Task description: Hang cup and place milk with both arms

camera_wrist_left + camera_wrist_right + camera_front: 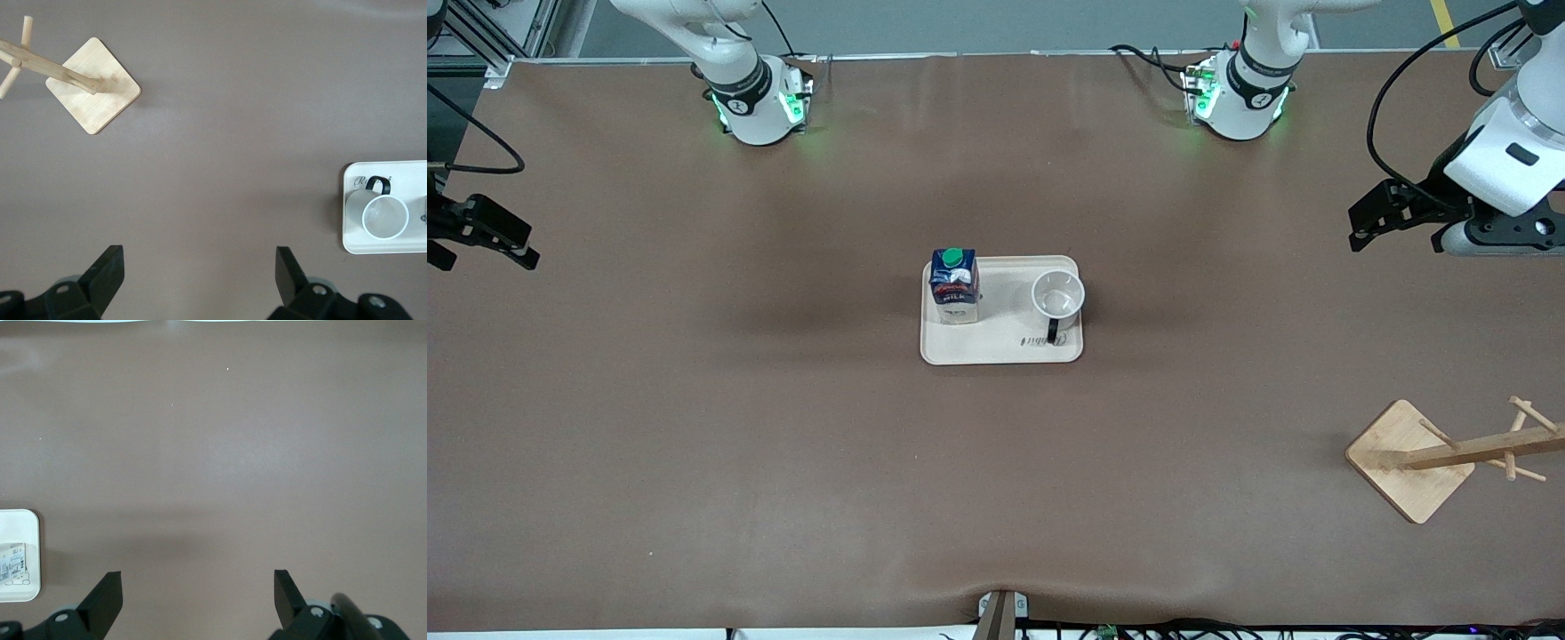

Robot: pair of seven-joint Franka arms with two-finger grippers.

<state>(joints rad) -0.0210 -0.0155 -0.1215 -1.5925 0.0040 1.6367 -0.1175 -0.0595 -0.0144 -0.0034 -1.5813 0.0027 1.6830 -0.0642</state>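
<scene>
On tray (1005, 351), milk (955, 286) beside cup (1057, 297), well apart from spread-fingered left gripper (1371, 222) and right gripper (489, 238)

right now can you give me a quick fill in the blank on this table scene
1. The milk and the cup both stand on the ____ tray.
2. The milk's round cap is ____.
3. The wooden rack stands toward the ____ arm's end of the table.

Missing words: white; green; left

The left gripper (199, 280) is open over brown table (220, 133). The cup (383, 212) sits on a tray (352, 175) off to one side.
</scene>
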